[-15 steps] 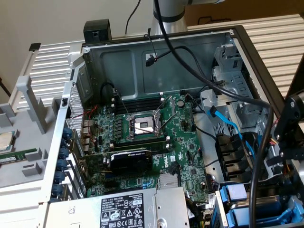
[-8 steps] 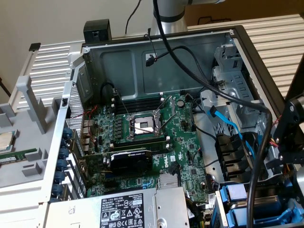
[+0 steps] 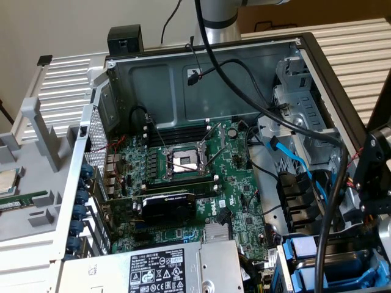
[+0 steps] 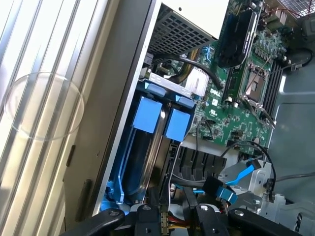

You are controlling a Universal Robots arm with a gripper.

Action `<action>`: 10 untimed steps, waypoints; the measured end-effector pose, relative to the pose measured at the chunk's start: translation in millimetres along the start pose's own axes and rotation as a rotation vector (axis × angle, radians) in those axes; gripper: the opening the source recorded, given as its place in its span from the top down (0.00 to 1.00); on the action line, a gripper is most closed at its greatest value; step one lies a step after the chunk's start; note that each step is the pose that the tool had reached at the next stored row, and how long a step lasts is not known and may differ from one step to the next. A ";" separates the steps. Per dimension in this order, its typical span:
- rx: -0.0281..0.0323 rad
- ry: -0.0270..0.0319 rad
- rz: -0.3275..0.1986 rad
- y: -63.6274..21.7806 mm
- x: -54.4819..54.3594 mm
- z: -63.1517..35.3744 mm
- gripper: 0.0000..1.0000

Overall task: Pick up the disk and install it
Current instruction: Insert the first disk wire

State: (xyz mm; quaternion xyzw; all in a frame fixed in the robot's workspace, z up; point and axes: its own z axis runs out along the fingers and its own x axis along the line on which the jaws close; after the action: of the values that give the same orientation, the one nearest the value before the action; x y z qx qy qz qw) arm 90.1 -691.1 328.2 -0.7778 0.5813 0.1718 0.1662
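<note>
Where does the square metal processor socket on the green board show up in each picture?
Exterior view: the processor socket sits near the picture's middle on the green board, between the black graphics card and the memory slots.
Wrist view: the processor socket lies on the green board, again between graphics card and memory slots.
Shared landmark: the black graphics card beside it.

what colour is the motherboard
Green; the motherboard shows best in the exterior view.
</note>
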 end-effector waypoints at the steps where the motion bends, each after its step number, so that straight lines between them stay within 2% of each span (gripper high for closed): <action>1: 0.0006 0.0001 0.001 0.2 0.7 -0.1 0.68; 6: 0.0061 0.0004 0.010 0.5 1.6 0.2 0.68; 10: 0.0069 0.0000 0.012 0.5 1.7 0.1 0.68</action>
State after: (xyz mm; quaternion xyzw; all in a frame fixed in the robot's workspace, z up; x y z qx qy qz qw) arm 90.0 -692.6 327.3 -0.7738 0.5864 0.1708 0.1678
